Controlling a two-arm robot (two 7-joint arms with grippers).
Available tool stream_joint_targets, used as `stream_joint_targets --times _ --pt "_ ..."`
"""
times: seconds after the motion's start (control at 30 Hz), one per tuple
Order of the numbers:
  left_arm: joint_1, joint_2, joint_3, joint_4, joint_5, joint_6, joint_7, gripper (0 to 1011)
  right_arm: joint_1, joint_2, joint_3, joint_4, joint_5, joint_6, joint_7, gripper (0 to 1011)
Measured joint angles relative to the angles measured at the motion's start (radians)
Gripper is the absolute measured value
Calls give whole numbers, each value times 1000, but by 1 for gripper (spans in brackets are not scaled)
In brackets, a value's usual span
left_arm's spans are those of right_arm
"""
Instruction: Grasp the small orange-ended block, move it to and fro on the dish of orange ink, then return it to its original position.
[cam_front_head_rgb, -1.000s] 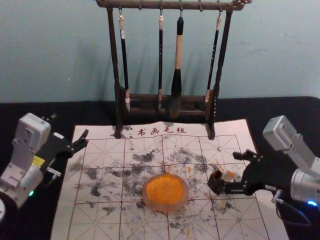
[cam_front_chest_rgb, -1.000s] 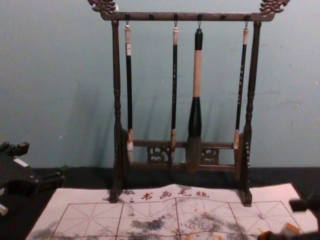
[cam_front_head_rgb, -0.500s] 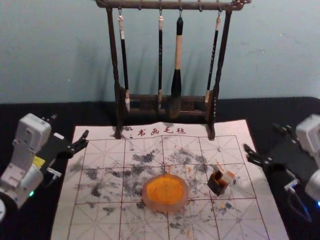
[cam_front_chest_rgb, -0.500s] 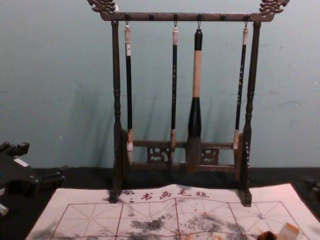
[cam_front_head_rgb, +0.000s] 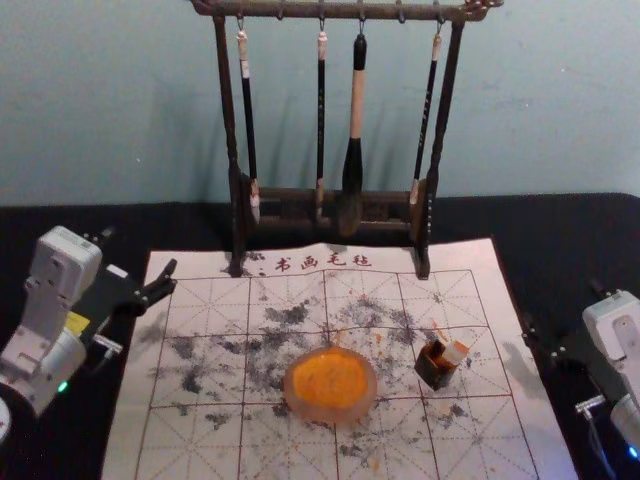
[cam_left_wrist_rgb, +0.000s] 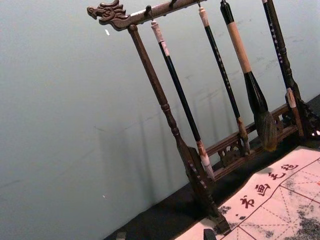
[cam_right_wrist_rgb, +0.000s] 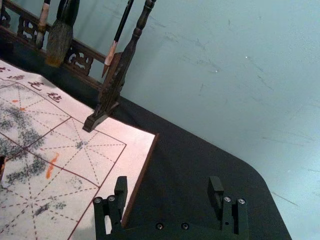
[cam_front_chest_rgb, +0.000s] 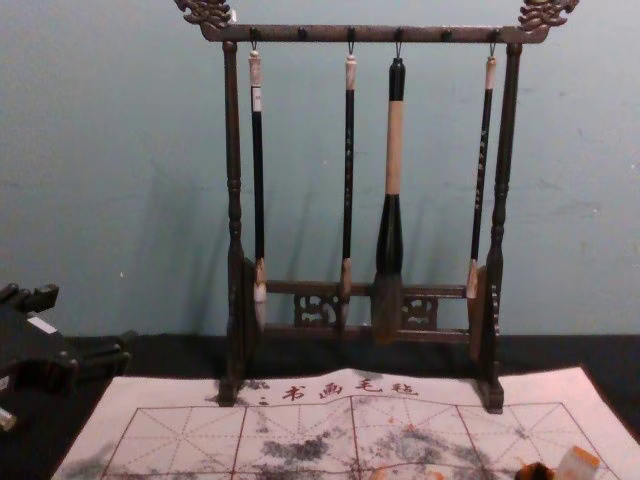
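Evidently, the block (cam_front_head_rgb: 455, 353) stands tilted at the rim of the small dark box (cam_front_head_rgb: 432, 374), its orange end raised and its pale side showing. (Whether its lower end is inside the box or merely against it, the inspector cannot tell.) The box rests on the mat (cam_front_head_rgb: 510, 430), to the right of the dish (cam_front_head_rgb: 368, 392) and apart from it. The dish holds orange ink (cam_front_head_rgb: 328, 378).

The right claw (cam_front_head_rgb: 563, 305) is found released and holding nothing, beyond the mat's right edge, well apart from the block. In its own wrist view, the jaws stand wide apart with nothing between them, over the dark table (cam_right_wrist_rgb: 195, 160) and the mat's border.

The left claw (cam_front_head_rgb: 140, 252) is idle at the mat's far left corner, its jaws likewise spread and nothing held.

The rack (cam_front_head_rgb: 229, 110) stands at the far end of the mat, with four brushes (cam_front_head_rgb: 357, 100) hanging from its bar, one of them notably thicker than the rest. Dark stains and small orange marks are noted across the mat's printed grid.
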Motion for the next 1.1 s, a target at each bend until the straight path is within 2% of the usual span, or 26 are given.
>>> stream_joint_targets --times 1.1 --pt "0 0 0 0 0 0 0 1001 -3 4 0 -9 9 7 4 1002"
